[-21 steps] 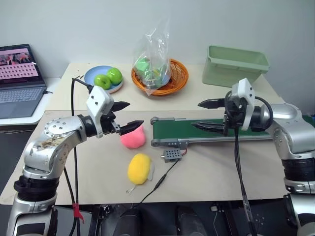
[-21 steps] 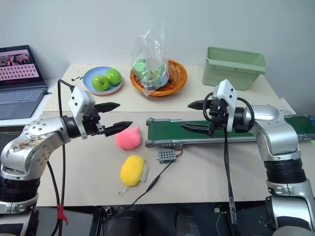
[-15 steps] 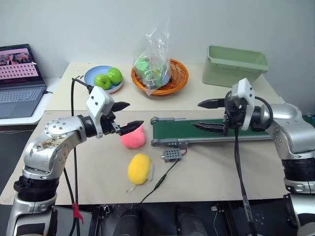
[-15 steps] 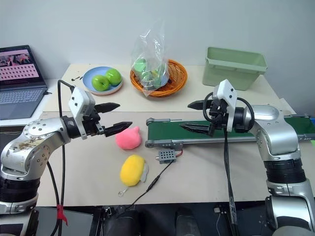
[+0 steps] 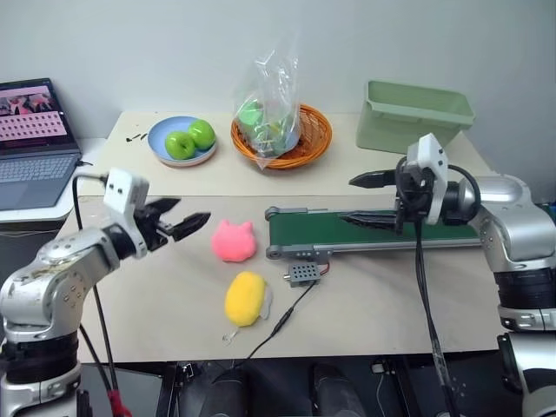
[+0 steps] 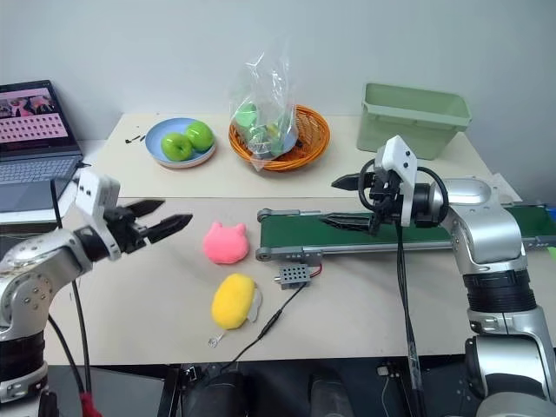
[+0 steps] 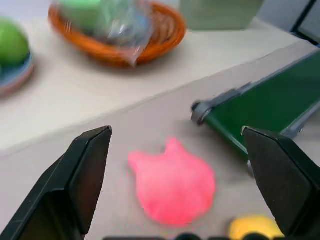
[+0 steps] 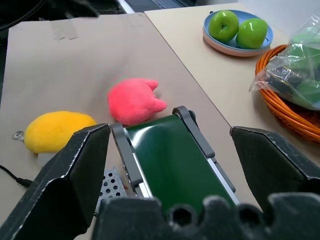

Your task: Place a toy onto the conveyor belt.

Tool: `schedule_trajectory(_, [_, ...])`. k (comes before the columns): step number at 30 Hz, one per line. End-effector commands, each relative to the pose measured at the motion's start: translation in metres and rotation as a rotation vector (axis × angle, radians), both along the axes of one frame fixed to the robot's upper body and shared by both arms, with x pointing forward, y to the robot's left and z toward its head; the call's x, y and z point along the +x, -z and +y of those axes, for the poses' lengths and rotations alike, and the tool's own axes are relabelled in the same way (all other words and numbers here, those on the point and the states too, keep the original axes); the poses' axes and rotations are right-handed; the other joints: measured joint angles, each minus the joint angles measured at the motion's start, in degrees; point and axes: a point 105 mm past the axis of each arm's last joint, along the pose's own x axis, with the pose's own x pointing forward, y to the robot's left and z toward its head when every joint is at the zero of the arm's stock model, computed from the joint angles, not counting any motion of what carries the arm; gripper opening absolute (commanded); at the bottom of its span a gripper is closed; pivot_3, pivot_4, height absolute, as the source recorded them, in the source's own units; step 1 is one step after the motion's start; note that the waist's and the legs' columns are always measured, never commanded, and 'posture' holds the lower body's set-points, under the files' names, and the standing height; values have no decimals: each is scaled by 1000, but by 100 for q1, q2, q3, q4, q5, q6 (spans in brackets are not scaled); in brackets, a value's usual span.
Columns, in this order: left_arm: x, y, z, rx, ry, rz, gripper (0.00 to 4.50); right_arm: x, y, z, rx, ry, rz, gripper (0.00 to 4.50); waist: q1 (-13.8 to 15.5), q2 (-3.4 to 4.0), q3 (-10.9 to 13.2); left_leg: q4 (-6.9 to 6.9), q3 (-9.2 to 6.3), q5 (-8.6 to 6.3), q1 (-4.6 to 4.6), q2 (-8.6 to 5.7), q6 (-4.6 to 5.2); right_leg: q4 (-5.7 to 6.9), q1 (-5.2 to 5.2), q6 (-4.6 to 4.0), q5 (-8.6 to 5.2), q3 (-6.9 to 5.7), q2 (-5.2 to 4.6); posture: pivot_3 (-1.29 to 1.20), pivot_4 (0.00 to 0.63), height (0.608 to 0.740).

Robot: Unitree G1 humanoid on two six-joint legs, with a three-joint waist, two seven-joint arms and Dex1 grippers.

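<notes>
Across the centre-right of the head view: conveyor belt (image 5: 382, 229), dark green in a grey frame, lying on the tan table (image 5: 365, 295). Upper right: pale green bin (image 5: 415, 113). Upper centre: orange basket (image 5: 282, 135) with a clear bag, contents apparently green items. Right gripper (image 5: 365, 200), fingers wide, empty, above the belt. Left gripper (image 5: 178, 221), fingers spread, empty, left of centre. Toy (image 5: 234, 240), pink, eared, on the table just beside the belt's left end. Yellow plush (image 5: 246, 297) below it.
</notes>
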Motion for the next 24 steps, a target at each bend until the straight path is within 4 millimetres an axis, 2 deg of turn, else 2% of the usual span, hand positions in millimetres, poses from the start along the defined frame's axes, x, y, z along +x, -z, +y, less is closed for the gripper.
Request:
schedule_trajectory(1, [3,7,-4,-318,-58,165,4447,0,-13,3,3,-19,-65,4500,27,-2,1,1,-2,0,2,-1,0,0,4,0,0,-2,-1,0,150,740])
schedule_trajectory(4, [11,12,-1,-479,-133,210,4447,1,-12,3,1,-11,-68,4500,36,-12,4,7,-14,1,1,-1,-1,3,9,0,1,-15,-3,0,150,740])
schedule_trajectory(8, [8,27,-3,-535,-157,277,4447,-2,-11,2,0,-8,-55,4500,-16,-12,4,1,-24,1,-2,-5,-3,6,6,-2,2,-10,-4,0,150,740])
schedule_trajectory(12, [6,51,0,-620,-194,382,4447,-8,-15,0,-4,-16,-60,4500,-15,-12,4,-3,-29,2,-1,-6,-5,4,5,-2,2,-5,-3,0,150,740])
schedule_trajectory(16, [8,60,5,-695,-214,423,4447,-12,-17,-1,-5,-32,-62,4500,2,-12,4,-2,-18,2,1,-8,-6,-2,5,-3,2,-11,-3,0,150,740])
schedule_trajectory(18, [8,70,5,-766,-220,467,4447,-13,-20,-1,-8,-33,-68,4500,1,-11,4,-2,-17,3,3,-8,-8,-1,7,-3,2,-10,-4,0,150,740])
schedule_trajectory(21, [10,85,-3,-825,-216,531,4447,-13,-23,-3,-17,-24,-82,4500,2,-10,3,-2,-13,3,8,-10,-8,-2,10,-3,2,-8,-4,0,150,740])
schedule_trajectory(24, [13,89,-13,-808,-196,551,4447,-13,-25,-5,-23,-15,-90,4500,2,-11,4,-2,-12,3,4,-10,-8,-3,9,-3,2,-9,-4,0,150,740])
